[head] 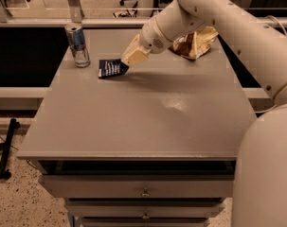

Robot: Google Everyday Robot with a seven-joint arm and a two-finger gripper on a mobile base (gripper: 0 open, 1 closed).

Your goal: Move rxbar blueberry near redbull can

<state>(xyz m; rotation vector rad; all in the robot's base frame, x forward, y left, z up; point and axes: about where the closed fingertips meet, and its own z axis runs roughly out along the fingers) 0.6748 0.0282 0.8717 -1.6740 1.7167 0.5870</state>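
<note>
The rxbar blueberry (110, 68) is a small dark navy wrapper with pale text lines. It is held at its right end, just above the grey table (147, 117), at the back left. My gripper (128, 61) is shut on the bar's right end, its cream fingers pointing down and left. The redbull can (77, 45) stands upright at the table's back left corner, a short way left of the bar and apart from it.
A crinkled brown-and-cream chip bag (196, 42) lies at the back right, partly behind my arm (214, 18). The table has drawers (143, 192) below its front edge. A rail and chairs stand behind the table.
</note>
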